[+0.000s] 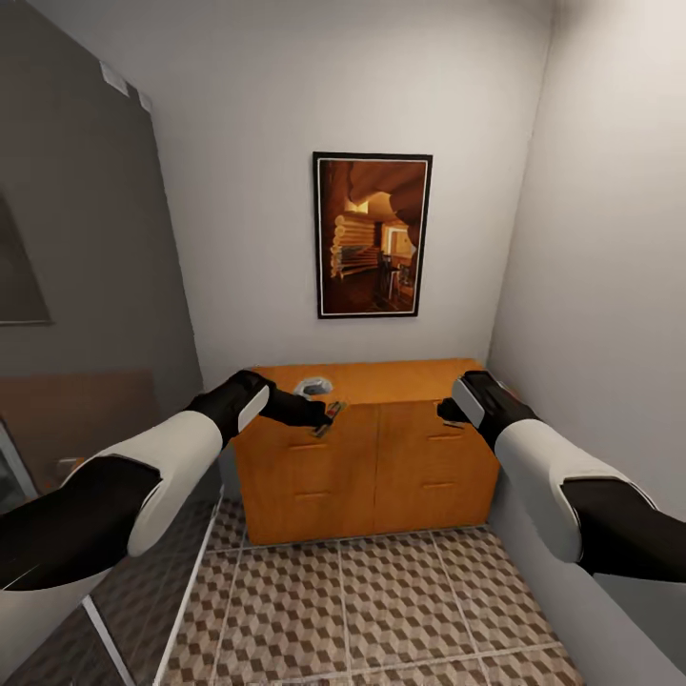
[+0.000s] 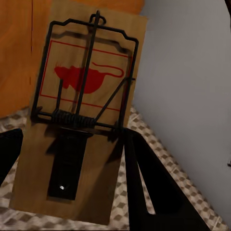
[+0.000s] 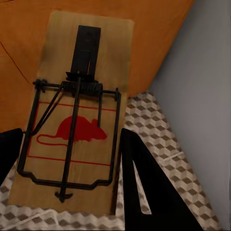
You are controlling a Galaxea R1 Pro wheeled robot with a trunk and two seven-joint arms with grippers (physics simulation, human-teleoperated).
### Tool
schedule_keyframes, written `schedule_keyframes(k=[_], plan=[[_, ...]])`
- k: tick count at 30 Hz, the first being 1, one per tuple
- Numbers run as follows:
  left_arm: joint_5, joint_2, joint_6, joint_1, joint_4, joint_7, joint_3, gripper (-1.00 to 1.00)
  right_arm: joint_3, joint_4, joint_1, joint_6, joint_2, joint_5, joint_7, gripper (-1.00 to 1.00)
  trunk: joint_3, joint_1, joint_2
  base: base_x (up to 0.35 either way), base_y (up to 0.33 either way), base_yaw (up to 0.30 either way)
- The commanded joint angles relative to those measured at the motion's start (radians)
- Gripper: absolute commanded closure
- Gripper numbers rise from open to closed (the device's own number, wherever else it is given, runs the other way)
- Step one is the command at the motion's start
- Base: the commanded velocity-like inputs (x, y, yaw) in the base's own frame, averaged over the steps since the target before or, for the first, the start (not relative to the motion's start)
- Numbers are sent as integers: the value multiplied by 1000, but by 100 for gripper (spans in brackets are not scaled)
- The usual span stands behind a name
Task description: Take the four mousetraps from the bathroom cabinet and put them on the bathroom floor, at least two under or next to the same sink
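- Your left end effector (image 2: pixel 72 159) grips one mousetrap (image 2: pixel 79 115); the right end effector (image 3: pixel 67 163) grips another mousetrap (image 3: pixel 72 115).
- Light, stiff boards: hold the edges, clear of the springs.

Mousetrap (image 2: pixel 77 139) between left claw's fingers: matt pale wood, dark metal wire spring. Cabinet (image 1: pixel 381 467) smooth orange-brown wood; floor (image 1: pixel 381 610) patterned tile.
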Motion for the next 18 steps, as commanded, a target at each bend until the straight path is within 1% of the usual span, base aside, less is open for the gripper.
schedule_keyframes(k=[1,3,4,9,14,17,18], plan=[[9,0,4,-1,20,19,-6,100,4,16,6,2,0,-13,-8,100,-1,0,-1,-306,-73,212],[9,-2,4,-1,56,55,-6,100,6,73,16,1,0,-13,-7,100,2,0,-1,-280,-60,218],[9,-2,4,-1,71,63,-6,100,7,96,17,1,0,-13,-7,100,3,0,-1,-219,-30,221],[8,-3,3,4,121,73,-6,100,8,144,20,-2,0,-13,-6,100,8,0,-1,-187,-15,224],[9,-3,-56,35,154,107,-5,100,10,186,40,-31,1,-13,-6,100,13,0,-1,-87,-3,228],[9,-3,-87,67,165,163,-6,100,10,219,53,-61,0,-13,-6,100,16,0,-1,-22,-1,229],[9,-7,-99,98,169,209,-6,100,9,250,67,-93,0,-13,-6,100,17,0,-1,-5,0,229]])
